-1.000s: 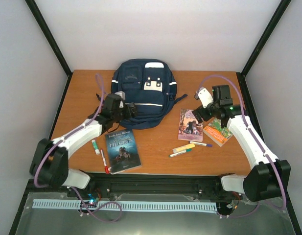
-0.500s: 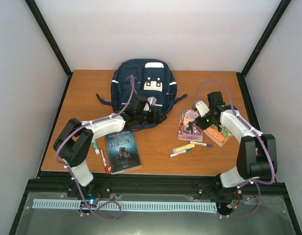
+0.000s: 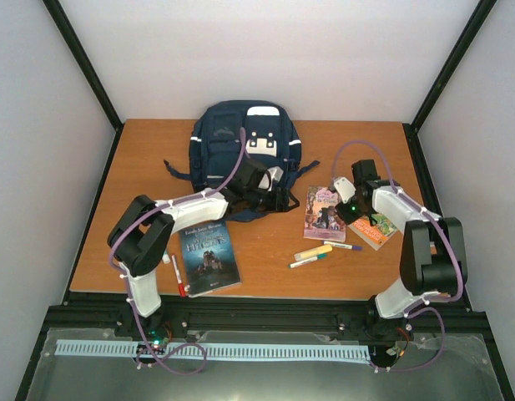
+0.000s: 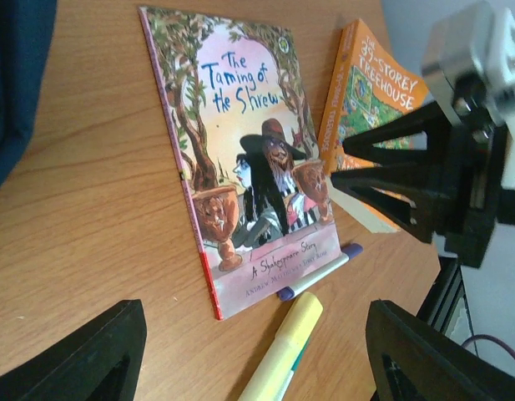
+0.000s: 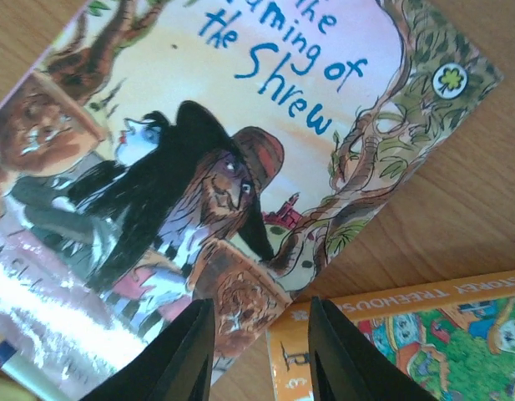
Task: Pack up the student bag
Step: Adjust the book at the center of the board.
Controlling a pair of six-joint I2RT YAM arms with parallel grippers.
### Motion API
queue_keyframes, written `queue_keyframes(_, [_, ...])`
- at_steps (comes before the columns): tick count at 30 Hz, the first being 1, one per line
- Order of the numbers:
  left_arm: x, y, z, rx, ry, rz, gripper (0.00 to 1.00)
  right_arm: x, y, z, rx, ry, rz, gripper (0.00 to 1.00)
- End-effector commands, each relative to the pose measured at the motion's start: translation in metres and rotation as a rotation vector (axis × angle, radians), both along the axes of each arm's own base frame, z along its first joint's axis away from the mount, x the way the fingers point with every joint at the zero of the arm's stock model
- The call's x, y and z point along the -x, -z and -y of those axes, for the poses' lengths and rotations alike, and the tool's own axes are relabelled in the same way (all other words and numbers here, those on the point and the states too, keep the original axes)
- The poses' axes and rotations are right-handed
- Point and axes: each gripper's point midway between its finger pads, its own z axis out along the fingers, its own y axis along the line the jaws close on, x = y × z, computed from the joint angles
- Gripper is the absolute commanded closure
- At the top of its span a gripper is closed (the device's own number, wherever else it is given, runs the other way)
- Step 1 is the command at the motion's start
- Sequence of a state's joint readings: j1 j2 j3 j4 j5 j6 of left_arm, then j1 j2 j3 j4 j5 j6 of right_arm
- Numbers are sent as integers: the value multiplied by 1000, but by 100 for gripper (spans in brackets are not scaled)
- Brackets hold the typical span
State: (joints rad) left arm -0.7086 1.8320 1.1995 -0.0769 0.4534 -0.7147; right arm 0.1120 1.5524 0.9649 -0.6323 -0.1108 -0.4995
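The navy student bag [image 3: 244,150] lies at the back middle of the table, and its edge shows in the left wrist view [image 4: 15,75]. My left gripper [image 3: 284,200] [image 4: 257,359] hangs open just right of the bag's front. "The Taming of the Shrew" book [image 3: 324,213] [image 4: 249,159] [image 5: 240,125] lies flat. My right gripper [image 3: 340,210] [image 5: 259,351] [image 4: 339,164] sits low at that book's right edge. Its jaws are narrowed but apart, the book's corner showing between them. An orange Treehouse book [image 3: 372,227] [image 5: 424,334] lies beside it.
A dark-covered book [image 3: 209,255] lies near the front left, with a red pen [image 3: 177,274] and a glue stick [image 3: 163,249] beside it. Markers [image 3: 311,255] and a purple-capped pen [image 4: 320,271] lie below the Shrew book. Black frame posts stand at the table's back corners.
My left arm swung right from the bag's left side to the bag's front right. The right gripper dropped to the Shrew book's edge and its jaws narrowed.
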Motion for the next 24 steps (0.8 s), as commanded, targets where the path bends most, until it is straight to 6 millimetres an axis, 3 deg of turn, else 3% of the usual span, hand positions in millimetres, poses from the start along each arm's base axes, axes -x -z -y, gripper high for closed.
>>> queue_keyframes(1, [8,5,12,-12,48,-8,25,-15,9,7,3,35,-22,67])
queue_keyframes(13, [12,24,15,-34,43,-40,21,-22,30,3,-26,41,-117,68])
queue_keyframes(24, [12,42,4,-79,-9,-67,21,-15,46,-33,-99,-41,-224,74])
